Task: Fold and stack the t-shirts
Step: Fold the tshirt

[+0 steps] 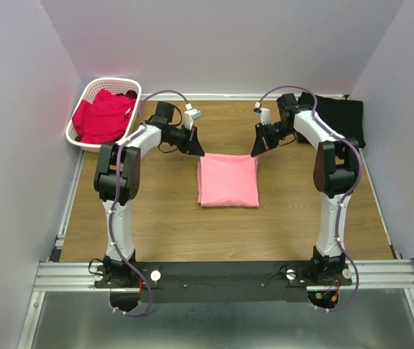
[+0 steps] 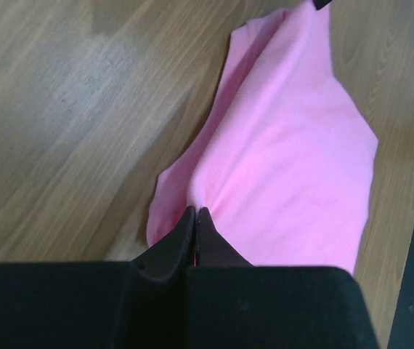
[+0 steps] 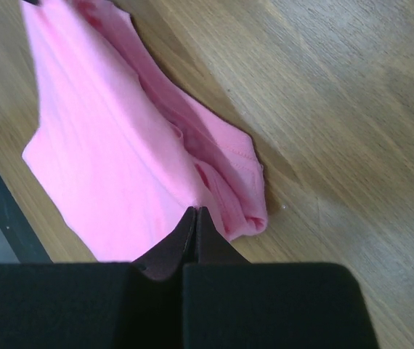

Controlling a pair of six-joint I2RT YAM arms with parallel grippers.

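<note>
Pink t-shirt [image 1: 227,182]: lay as a folded, near-square pad in the middle of the desk [image 1: 156,218], between the two arms.
Left fingers [image 1: 197,150]: sat at the pad's upper-left corner in the overhead view. In the left wrist view they [image 2: 195,217] were pressed together, with pink cloth gathered at the tips, so they looked to be pinching that corner.
Right fingers [image 1: 256,150]: sat at the pad's upper-right corner. In the right wrist view they [image 3: 195,215] were also pressed together, nipping the stacked hems at the corner.
Key relation: the pinched edge was the one toward the top of the overhead frame, running left to right between the two sets of fingers. The rest of the pad stretched from it toward the bottom of the frame, toward the arm bases.
Nearer arm: neither, since each had its own corner and the two poses mirrored each other.
Step in hand (judged): both far corners gripped, ready for one more fold or a lift.
Next move (judged): both corners would have to rise and travel together, or the edge would skew.
Other shirts: a black t-shirt [image 1: 341,116] lay flat at the upper right. Red t-shirts [image 1: 104,116] sat heaped in the basket [image 1: 112,80] at the upper left.
Stack: none was visible yet.
</note>
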